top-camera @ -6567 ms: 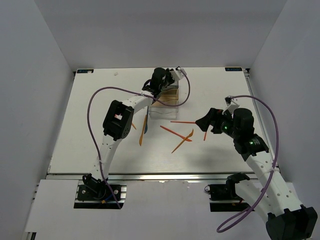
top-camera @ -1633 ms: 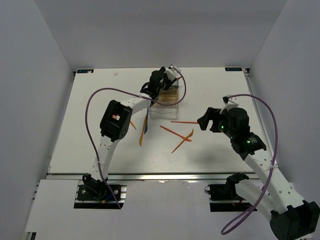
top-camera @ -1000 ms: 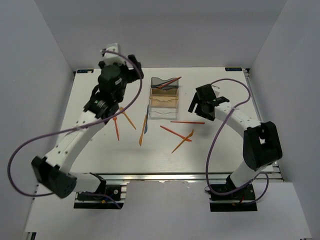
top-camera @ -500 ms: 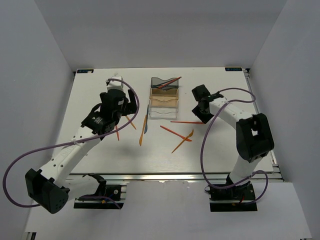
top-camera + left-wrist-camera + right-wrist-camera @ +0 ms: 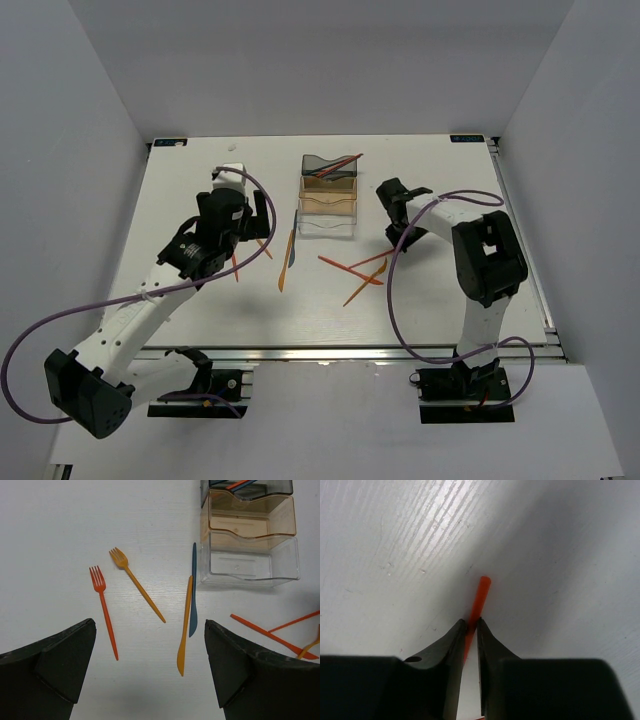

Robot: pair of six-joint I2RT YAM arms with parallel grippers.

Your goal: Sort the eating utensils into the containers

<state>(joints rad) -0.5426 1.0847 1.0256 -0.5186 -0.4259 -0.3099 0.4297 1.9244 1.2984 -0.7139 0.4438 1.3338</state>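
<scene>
The containers stand in a row: smoky grey point(image 5: 318, 162) with a red and a blue utensil inside, amber point(image 5: 330, 203), and clear point(image 5: 328, 227). My right gripper point(image 5: 394, 240) is down at the table, shut on the end of an orange-red stick point(image 5: 480, 594), which lies tilted point(image 5: 370, 260). My left gripper point(image 5: 250, 232) hangs open above a red fork point(image 5: 104, 612) and an orange fork point(image 5: 137, 585). An orange knife point(image 5: 185, 625) and a blue knife point(image 5: 193, 595) lie side by side left of the clear bin point(image 5: 252, 560).
A red knife point(image 5: 350, 270) and an orange spoon point(image 5: 365, 285) cross each other in front of the bins, just left of the held stick. White walls close in the table on three sides.
My right gripper came down onto the stick's right end and closed on it; the stick has swung from level to slanted. My left arm moved nearer, over the two forks, and its gripper opened.
</scene>
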